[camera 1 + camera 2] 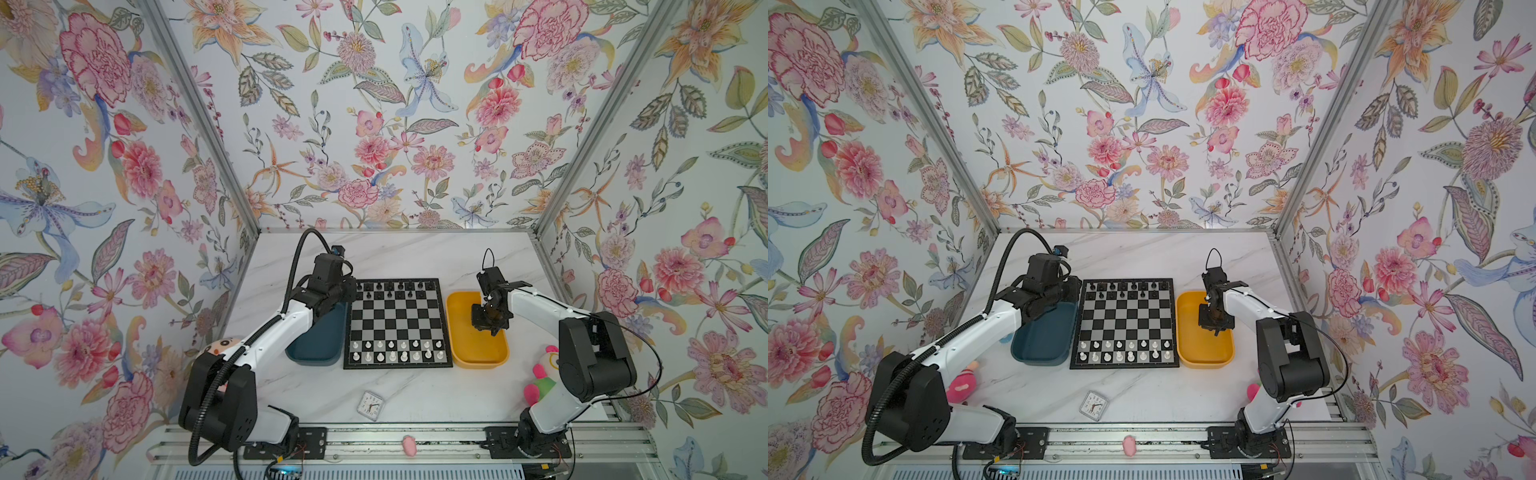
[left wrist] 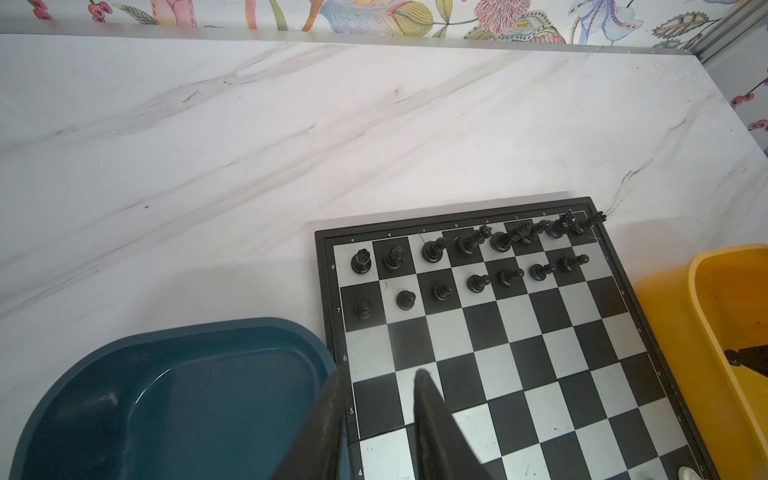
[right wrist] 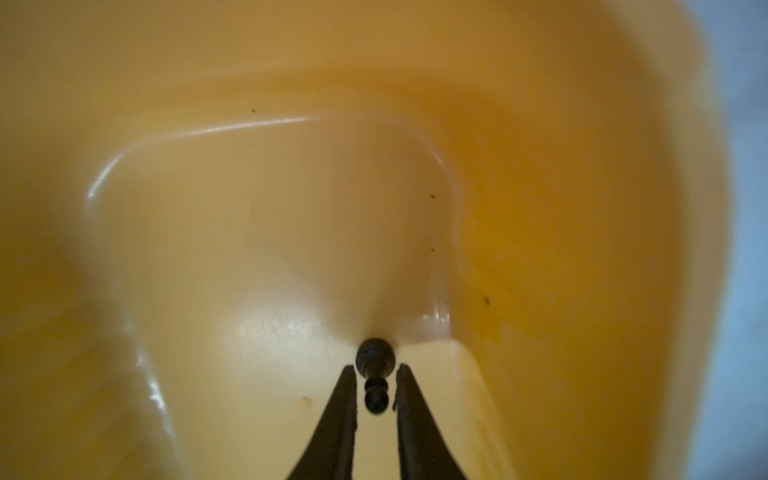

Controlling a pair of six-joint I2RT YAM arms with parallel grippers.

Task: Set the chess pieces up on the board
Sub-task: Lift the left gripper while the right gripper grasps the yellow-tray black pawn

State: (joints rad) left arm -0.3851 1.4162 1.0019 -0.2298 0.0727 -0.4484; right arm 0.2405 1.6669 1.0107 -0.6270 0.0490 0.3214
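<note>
The board lies mid-table in both top views. Black chess pieces fill its two far rows, with one gap in the pawn row. White chess pieces stand in the two near rows. My right gripper is down inside the yellow tray. It is shut on a black pawn that is upright between the fingertips. My left gripper hovers open over the board's left edge beside the teal tray, with nothing between its fingers.
A small square clock lies on the table in front of the board. A plush toy sits by the right arm and a doll head behind the left arm. A pink object rests on the front rail.
</note>
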